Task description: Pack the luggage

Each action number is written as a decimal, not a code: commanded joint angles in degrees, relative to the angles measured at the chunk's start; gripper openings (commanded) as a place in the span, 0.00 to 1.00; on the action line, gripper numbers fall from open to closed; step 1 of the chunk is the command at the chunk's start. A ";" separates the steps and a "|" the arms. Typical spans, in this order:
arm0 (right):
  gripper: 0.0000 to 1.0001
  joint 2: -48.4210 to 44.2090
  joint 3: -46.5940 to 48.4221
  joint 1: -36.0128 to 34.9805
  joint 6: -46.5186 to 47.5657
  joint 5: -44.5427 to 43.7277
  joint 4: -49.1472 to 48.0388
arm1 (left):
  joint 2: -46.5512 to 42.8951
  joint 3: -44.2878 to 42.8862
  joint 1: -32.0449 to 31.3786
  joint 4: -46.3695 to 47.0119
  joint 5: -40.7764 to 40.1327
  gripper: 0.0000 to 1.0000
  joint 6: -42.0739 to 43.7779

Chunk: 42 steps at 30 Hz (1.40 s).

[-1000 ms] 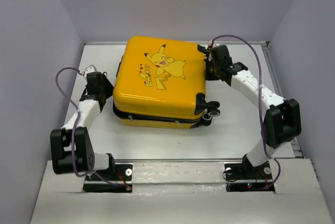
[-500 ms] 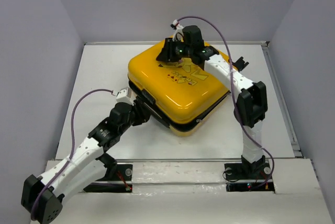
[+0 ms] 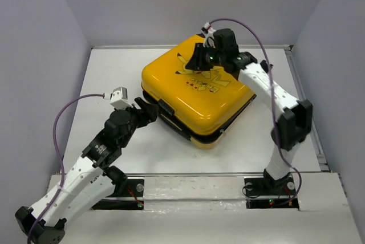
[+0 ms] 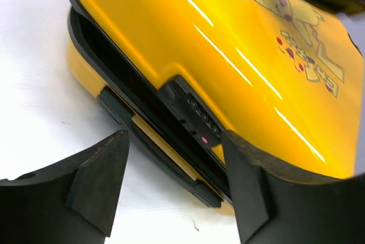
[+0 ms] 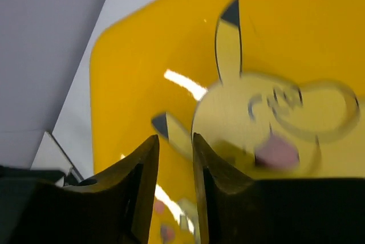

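Note:
The luggage [image 3: 188, 93], a yellow hard-shell case with a Pikachu cartoon [image 5: 268, 118], lies flat and turned diagonally mid-table, lid up, with a dark seam between its halves. My left gripper [image 3: 149, 110] is open at its near-left side. In the left wrist view the left gripper [image 4: 175, 138] frames the black lock [image 4: 194, 113] and the side handle [image 4: 165, 153] without touching them. My right gripper [image 3: 199, 61] hovers over the lid's far part. In the right wrist view the right gripper [image 5: 175, 138] shows a narrow gap with nothing in it.
The white table [image 3: 108, 73] is boxed in by grey walls on the left, back and right. My right arm's elbow [image 3: 291, 124] stands right of the case. A purple cable [image 3: 68, 113] loops off the left arm.
The case has been swung from square to diagonal. The left gripper has backed slightly off its side and opened wider. The right gripper has shifted left over the lid and parted a little.

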State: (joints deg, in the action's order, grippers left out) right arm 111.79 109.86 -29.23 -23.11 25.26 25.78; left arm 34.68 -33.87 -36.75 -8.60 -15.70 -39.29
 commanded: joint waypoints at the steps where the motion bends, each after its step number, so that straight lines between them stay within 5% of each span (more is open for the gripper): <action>1: 0.24 -24.38 -16.74 0.05 -0.17 -25.34 -6.27 | 5.12 -6.29 0.19 3.40 -7.66 0.85 4.47; 2: 0.09 -31.91 -25.92 0.05 -1.13 -30.74 -6.36 | 6.27 -8.82 0.71 4.89 -9.41 0.87 5.01; 5: 0.07 -41.62 -38.89 3.99 -3.86 -41.39 -5.92 | 12.77 -15.75 5.70 6.49 -9.88 0.92 7.56; 9: 0.07 -52.90 -57.63 12.34 -9.31 -43.53 -4.78 | 23.40 -25.00 16.96 7.37 3.47 0.97 9.14; 18: 0.07 -52.83 -64.69 20.18 -10.73 -41.26 -5.91 | 44.66 -38.02 26.90 6.32 17.70 0.98 9.58; 23: 0.07 -43.06 -62.93 20.18 -7.21 -21.34 -18.29 | 50.31 -38.12 27.08 5.96 21.06 0.97 9.49; 28: 0.07 -29.98 -56.62 19.57 -5.80 -3.22 -27.88 | 42.42 -29.52 27.00 11.76 21.24 0.94 7.21; 37: 0.13 -23.45 -45.44 18.07 -5.98 3.58 -26.31 | 22.74 -25.02 25.07 6.06 14.21 0.93 11.51; 39: 0.30 -28.10 -49.03 18.07 -4.49 3.66 -25.96 | 17.13 -21.96 21.05 4.48 14.47 0.87 11.95; 40: 0.39 -32.38 -53.74 18.07 -2.48 3.75 -25.96 | 15.26 -18.64 19.19 4.03 14.65 0.76 11.69; 42: 0.42 -37.15 -59.47 18.07 -1.16 3.83 -25.96 | 10.44 -14.58 15.15 3.16 14.65 0.64 9.34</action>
State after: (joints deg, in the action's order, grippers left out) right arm 85.49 56.82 -9.30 -26.98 21.26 6.39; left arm 52.69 -56.05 -14.76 -1.54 -1.17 -29.43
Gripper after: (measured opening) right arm 0.397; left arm 0.728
